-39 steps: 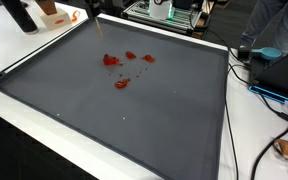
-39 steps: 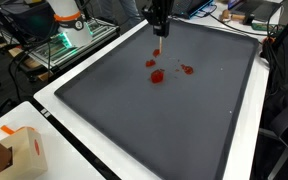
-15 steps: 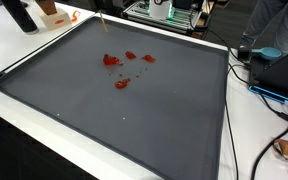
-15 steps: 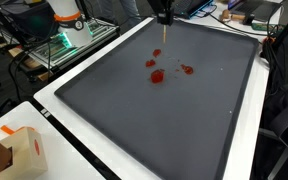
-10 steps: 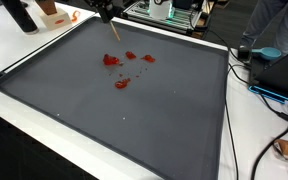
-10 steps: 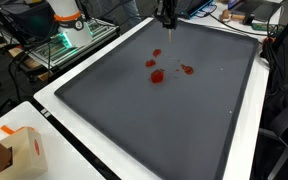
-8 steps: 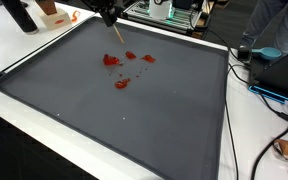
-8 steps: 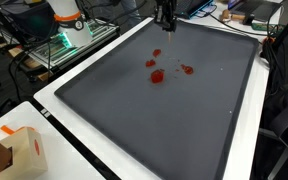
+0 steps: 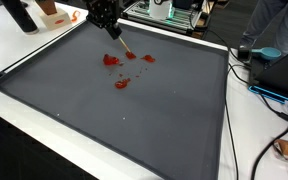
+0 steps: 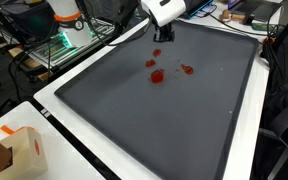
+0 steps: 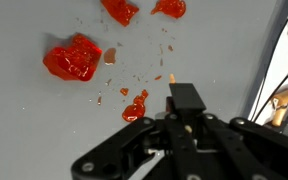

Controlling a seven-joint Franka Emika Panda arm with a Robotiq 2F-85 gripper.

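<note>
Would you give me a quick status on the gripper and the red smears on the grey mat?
Gripper shut on thin tan stick, low over dark grey mat. Stick tip close beside red smears. Nothing between them.

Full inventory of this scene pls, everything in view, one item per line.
mat: one, dark grey, covers most of the table top
table: one, white, under the mat
red blobs: four larger ones plus small specks, red, on the mat's far half near the end effector
stick: one, thin, tan, slanting down from the end effector, tip close to the blobs
box: one, tan and white with orange marks, beside the table in an exterior view
cables: several, black, on the table beside the mat
wrist housing: one, white, above the end effector
end effector: one, black, over the mat's far edge, closed on the stick
</note>
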